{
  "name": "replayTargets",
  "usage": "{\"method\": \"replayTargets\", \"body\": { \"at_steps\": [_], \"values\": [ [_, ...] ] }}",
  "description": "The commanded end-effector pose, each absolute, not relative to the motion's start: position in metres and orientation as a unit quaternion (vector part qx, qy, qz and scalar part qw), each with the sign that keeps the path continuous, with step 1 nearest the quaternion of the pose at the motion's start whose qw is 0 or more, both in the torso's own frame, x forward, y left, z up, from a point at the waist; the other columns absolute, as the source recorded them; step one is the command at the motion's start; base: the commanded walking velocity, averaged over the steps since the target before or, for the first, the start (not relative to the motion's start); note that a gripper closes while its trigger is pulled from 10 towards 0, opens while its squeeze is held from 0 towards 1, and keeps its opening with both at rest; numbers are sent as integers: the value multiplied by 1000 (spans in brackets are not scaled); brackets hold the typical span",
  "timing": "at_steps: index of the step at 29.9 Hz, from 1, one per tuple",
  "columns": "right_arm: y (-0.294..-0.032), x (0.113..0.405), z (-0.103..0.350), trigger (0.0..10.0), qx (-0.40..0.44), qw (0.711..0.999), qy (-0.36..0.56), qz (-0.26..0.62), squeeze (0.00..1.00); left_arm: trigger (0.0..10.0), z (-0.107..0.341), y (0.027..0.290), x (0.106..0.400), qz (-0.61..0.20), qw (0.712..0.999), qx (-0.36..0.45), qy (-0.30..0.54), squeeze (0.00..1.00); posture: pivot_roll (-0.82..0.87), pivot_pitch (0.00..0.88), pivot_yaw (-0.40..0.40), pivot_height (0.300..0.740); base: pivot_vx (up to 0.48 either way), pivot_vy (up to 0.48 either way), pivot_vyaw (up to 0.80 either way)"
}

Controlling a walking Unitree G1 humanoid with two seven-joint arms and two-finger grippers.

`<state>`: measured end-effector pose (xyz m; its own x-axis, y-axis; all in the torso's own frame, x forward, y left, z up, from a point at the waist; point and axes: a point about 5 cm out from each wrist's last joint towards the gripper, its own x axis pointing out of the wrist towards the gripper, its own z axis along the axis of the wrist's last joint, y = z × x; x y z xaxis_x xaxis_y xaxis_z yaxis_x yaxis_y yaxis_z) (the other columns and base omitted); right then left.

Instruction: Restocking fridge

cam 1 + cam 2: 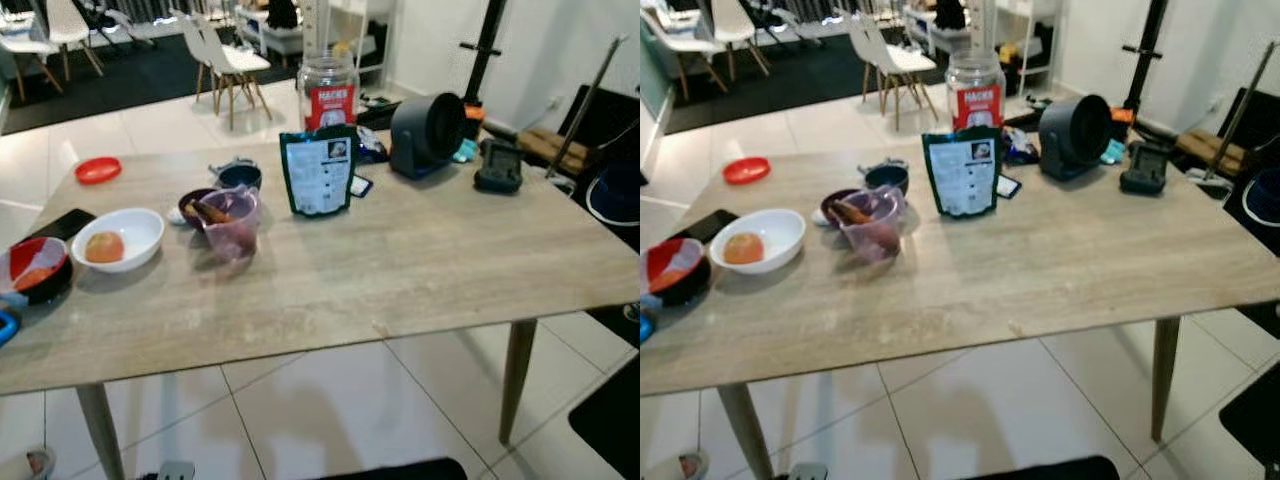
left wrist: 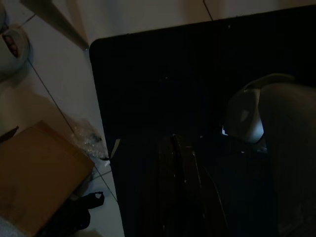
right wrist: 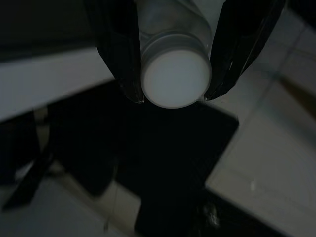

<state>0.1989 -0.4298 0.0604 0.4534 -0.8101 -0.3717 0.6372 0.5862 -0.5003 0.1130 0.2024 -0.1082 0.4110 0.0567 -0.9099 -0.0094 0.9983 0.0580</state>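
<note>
In the right wrist view my right gripper [image 3: 174,95] is shut on a clear bottle with a white cap [image 3: 175,74], one black finger [image 3: 118,49] on each side of its neck, above a dark floor mat. The wooden table [image 1: 400,270] ahead carries a dark standing pouch [image 1: 319,172], a glass jar with a red label [image 1: 327,92], a white bowl holding an orange fruit [image 1: 117,238], a tinted plastic cup with food [image 1: 232,222] and a red-and-black bowl [image 1: 36,267]. My left gripper [image 2: 180,187] hangs dimly over a black mat [image 2: 173,74].
A black round fan [image 1: 428,130], a dark small bowl [image 1: 240,177], a red lid [image 1: 98,170] and a black phone [image 1: 62,225] also sit on the table. White chairs [image 1: 225,60] stand behind it. A cardboard box [image 2: 34,173] lies on the tiled floor.
</note>
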Motion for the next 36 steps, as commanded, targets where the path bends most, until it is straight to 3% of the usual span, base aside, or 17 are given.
{"method": "replayTargets", "body": {
  "at_steps": [1, 2, 4, 5, 6, 9, 10, 11, 13, 15, 21, 23, 26, 36],
  "values": [
    [-423, 199, 51, 10000, -131, 843, 310, -419, 0, 10000, -110, 200, 108, 17, 833, 17, 552, 0, 21, 0, 14, 740, 0, 0, 0],
    [-423, 199, 51, 10000, -131, 843, 310, -419, 0, 10000, -110, 200, 108, 17, 833, 17, 552, 0, 21, 0, 14, 740, 0, 0, 0],
    [-391, 184, 7, 10000, -94, 845, 375, -370, 0, 10000, -110, 200, 108, 17, 833, 19, 552, 0, 21, 0, 14, 740, 0, 0, 0],
    [-391, 184, 7, 10000, -94, 845, 375, -370, 0, 10000, -110, 200, 108, 17, 833, 19, 552, 0, 21, 0, 14, 740, 0, 0, 0],
    [-366, 175, -18, 10000, -68, 846, 410, -334, 0, 10000, -110, 200, 109, 17, 833, 21, 553, 0, 22, 0, 15, 740, 0, 0, 0],
    [-350, 169, -33, 10000, -52, 846, 430, -311, 0, 10000, -110, 200, 109, 18, 833, 22, 553, 0, 22, 0, 15, 740, 0, 0, 0],
    [-319, 154, -58, 10000, -25, 840, 474, -263, 0, 10000, -110, 200, 109, 19, 832, 25, 553, 0, 22, 0, 15, 740, 0, 0, 0],
    [-319, 154, -58, 10000, -25, 840, 474, -263, 0, 10000, -110, 200, 109, 19, 832, 25, 553, 0, 22, 0, 15, 740, 0, 0, 0],
    [-294, 141, -75, 10000, -9, 831, 510, -222, 0, 10000, -110, 202, 108, 20, 832, 26, 554, 0, 22, 0, 15, 740, 0, 0, 0],
    [-294, 141, -75, 10000, -9, 831, 510, -222, 0, 10000, -110, 202, 108, 20, 832, 26, 554, 0, 22, 0, 15, 740, 0, 0, 0],
    [-261, 141, -87, 10000, -24, 833, 535, -136, 0, 10000, -110, 203, 108, 20, 832, 29, 554, 0, 24, 0, 20, 740, 0, 0, 0],
    [-243, 151, -89, 10000, -79, 836, 540, -52, 0, 10000, -109, 204, 109, 19, 832, 31, 553, 0, 23, 0, 24, 740, 0, 0, 0],
    [-234, 159, -87, 10000, -125, 834, 538, 2, 0, 10000, -109, 205, 110, 20, 833, 33, 552, 0, 24, 0, 23, 740, 0, 0, 0],
    [-240, 153, -89, 10000, -191, 812, 550, 42, 0, 10000, -109, 203, 113, 17, 834, 37, 550, 0, 26, 0, 12, 740, 0, 0, -229]
  ]
}}
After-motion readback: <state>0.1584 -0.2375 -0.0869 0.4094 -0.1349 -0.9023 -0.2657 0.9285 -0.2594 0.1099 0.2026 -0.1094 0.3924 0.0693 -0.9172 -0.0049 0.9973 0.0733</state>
